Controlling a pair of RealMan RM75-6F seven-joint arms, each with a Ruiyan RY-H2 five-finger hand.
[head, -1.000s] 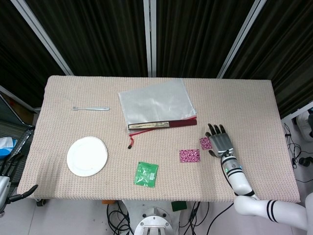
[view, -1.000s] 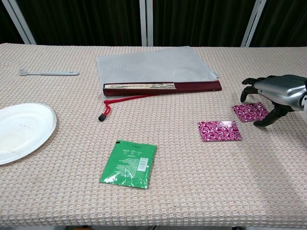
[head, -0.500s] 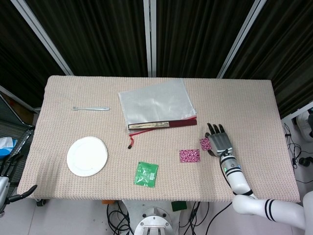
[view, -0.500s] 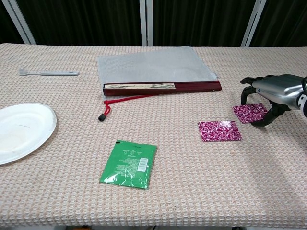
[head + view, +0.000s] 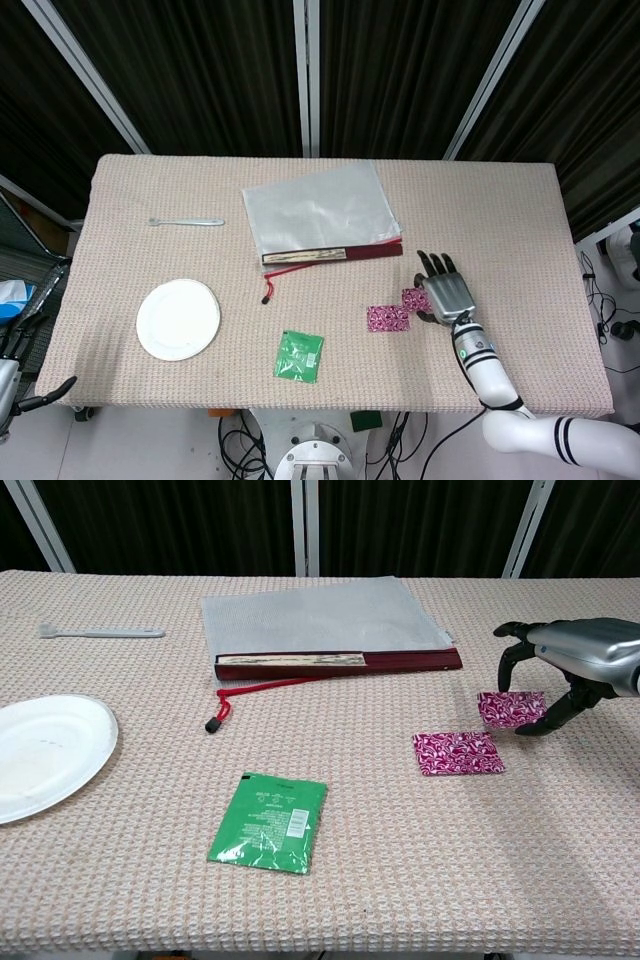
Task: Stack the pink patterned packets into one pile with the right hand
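My right hand (image 5: pixel 572 662) pinches one pink patterned packet (image 5: pixel 510 708) between thumb and fingers and holds it just above the table, tilted up. The second pink patterned packet (image 5: pixel 458 753) lies flat on the mat, a little to the left of the held one and nearer the front edge. In the head view the right hand (image 5: pixel 446 292) hovers right of the flat packet (image 5: pixel 387 318), with the held packet (image 5: pixel 412 299) poking out at its left side. My left hand (image 5: pixel 18 372) hangs off the table's left front corner, fingers apart, holding nothing.
A green sachet (image 5: pixel 268 822) lies near the front middle. A white paper plate (image 5: pixel 40 752) sits at the left, a white toothbrush (image 5: pixel 100 632) behind it. A grey mesh pouch (image 5: pixel 320 615) with a red folder edge (image 5: pixel 400 660) and red cord (image 5: pixel 250 692) lies at the back middle.
The right hand closed on the right packet, lifted it off the mat and carried it a little left toward the other packet. The left hand stayed put.
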